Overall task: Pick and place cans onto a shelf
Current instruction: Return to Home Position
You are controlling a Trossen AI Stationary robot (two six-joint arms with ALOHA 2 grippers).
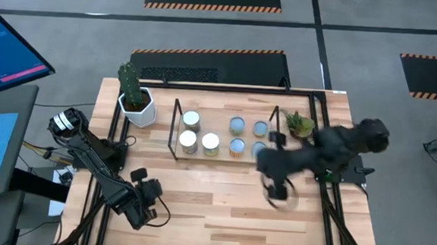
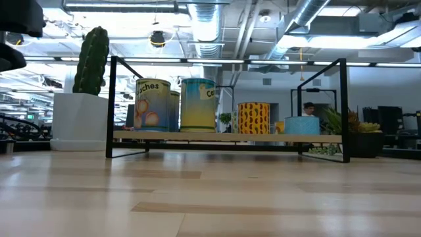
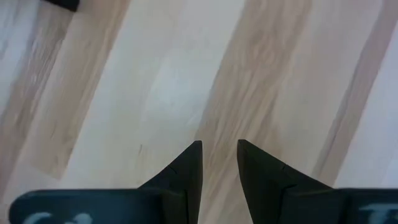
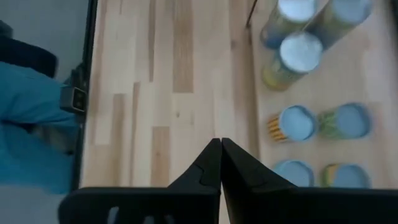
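Note:
Several cans stand on the low black-rod shelf (image 1: 225,134) at the table's far middle: silvery-topped ones on the left (image 1: 188,141), pale blue-topped ones on the right (image 1: 237,146). In the low view the cans (image 2: 152,104) stand upright on the shelf's board (image 2: 227,136). My right gripper (image 1: 277,191) is shut and empty above the table, just near-right of the shelf; its wrist view (image 4: 221,142) looks over the cans (image 4: 297,122). My left gripper (image 1: 149,206) waits at the near left, empty, fingers a narrow gap apart (image 3: 219,149).
A cactus in a white faceted pot (image 1: 136,98) stands left of the shelf, and a small spiky green plant (image 1: 300,125) stands right of it. A larger black frame (image 1: 328,197) edges the table. Bare wood (image 1: 221,206) lies near the front.

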